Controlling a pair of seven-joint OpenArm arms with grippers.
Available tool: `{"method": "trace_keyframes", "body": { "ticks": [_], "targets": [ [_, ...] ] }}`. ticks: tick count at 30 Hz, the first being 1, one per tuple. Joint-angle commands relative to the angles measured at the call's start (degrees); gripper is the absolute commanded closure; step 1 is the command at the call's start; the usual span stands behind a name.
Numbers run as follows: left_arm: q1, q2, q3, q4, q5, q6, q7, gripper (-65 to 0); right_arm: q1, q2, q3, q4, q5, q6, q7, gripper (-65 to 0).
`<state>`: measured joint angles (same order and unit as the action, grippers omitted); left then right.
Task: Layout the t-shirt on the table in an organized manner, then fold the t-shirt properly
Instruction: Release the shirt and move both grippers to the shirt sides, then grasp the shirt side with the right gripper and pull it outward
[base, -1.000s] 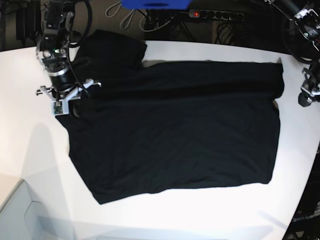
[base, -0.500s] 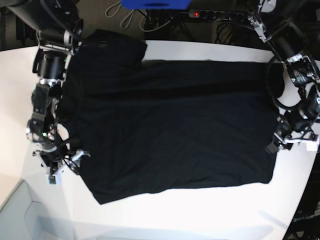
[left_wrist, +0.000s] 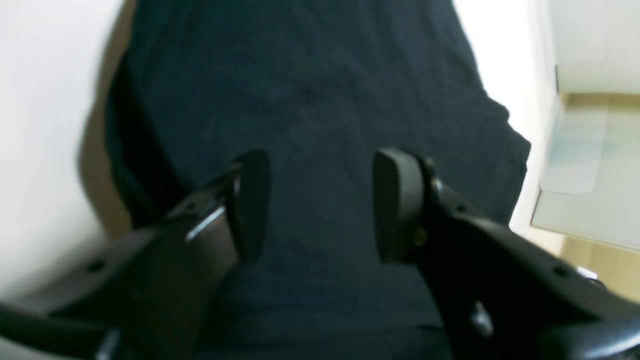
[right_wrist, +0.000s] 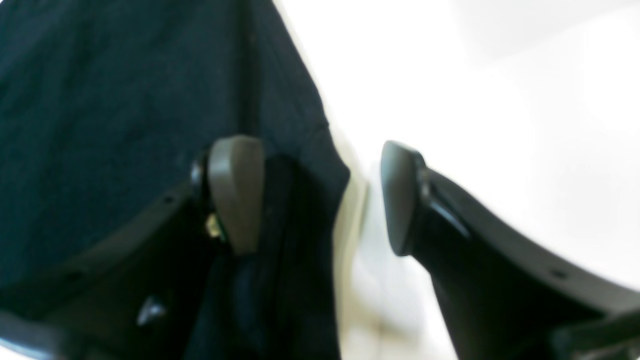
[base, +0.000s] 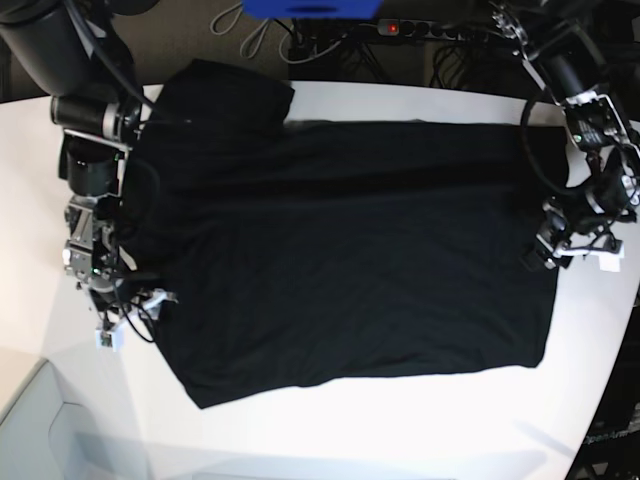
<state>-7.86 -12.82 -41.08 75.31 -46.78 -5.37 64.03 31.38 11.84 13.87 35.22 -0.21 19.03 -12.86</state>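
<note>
No legible text, label, brand, number or sign in any of the three views. T-shirt (base: 350, 250) plain black on its visible face, no print readable. Bench (base: 400, 430) blank white. Power strip (base: 430, 30) beyond the far edge of the bench marked only by a lit red switch, any lettering too small to read. Wrist views blurred, nothing readable there.

A broad, smooth white worktop (base: 330, 430) with a curved edge carries a black short-sleeved cotton t-shirt (base: 350, 250), spread flat across its middle.
</note>
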Motion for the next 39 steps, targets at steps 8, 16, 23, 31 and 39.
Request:
{"method": "trace_keyframes", "body": {
  "ticks": [8, 16, 23, 31, 39],
  "targets": [
    [-1.2, -0.7, 3.0, 1.1, -1.3, -0.1, -0.7, -32.5, -3.8, -1.7, 0.1, 10.2, 0.3, 0.1, 0.6, -1.2],
    [0.3, 1.0, 7.3, 0.8, -1.3, -0.1, -0.8, -15.6, -11.9, -2.9, 0.1, 29.2, 0.3, 0.1, 0.6, 0.0],
    [0.0, 1.8, 7.5, -5.5, -1.3, -0.1, -0.8, -14.1, -24.4, -7.0, -1.2, 52.2, 0.3, 0.1, 0.6, 0.0],
    [0.3, 1.7, 9.6, -7.5, -0.5, -0.1, -4.3, -14.0, -42.2, -6.5, -16.1, 70.8, 0.3, 0.1, 1.0, 0.0],
    [0.3, 1.6, 14.0, -7.7, 1.0, -0.1, -7.0, -14.0, -46.9, 3.7, -35.6, 71.0, 0.2, 6.0, -0.4, 0.0]
  ]
}}
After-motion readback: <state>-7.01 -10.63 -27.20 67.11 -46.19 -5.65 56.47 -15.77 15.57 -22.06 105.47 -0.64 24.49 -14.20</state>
